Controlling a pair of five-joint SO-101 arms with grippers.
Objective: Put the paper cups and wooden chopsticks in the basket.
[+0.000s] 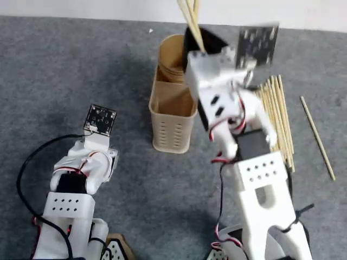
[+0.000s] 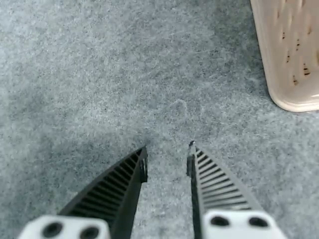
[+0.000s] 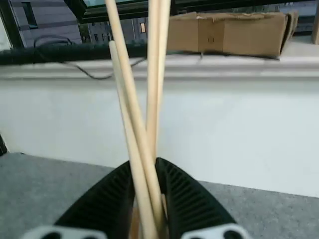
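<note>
High view: a beige plastic basket [image 1: 172,130] with perforated walls stood on the grey carpeted table [image 1: 65,70], a little above the centre of the frame. A stack of brown paper cups [image 1: 172,62] sat in its upper compartment, while the lower compartment looked bare inside. The white right arm [image 1: 255,179] rose from the lower right toward the top centre, and the pale wooden chopsticks [image 1: 191,19] it carried stuck up past the top edge of the frame, just right of the cups' rim. In the right wrist view the black ribbed right claw [image 3: 147,167] was pressed together on these chopsticks, about three of them, which crossed one another just above the fingertips and fanned upward in front of a white wall and a brown cardboard box [image 3: 229,32] on a ledge. At the right of the high view a loose bundle of wooden chopsticks [image 1: 279,116] lay side by side on the table beside the right arm, and one lone wooden chopstick [image 1: 317,138] lay apart from it, farther right. The white left arm [image 1: 81,173] sat at the lower left, well apart from the basket. In the left wrist view the left claw [image 2: 167,159] was spread, its tips over bare grey table with nothing between them, and a corner of the basket showed at the upper right.
</note>
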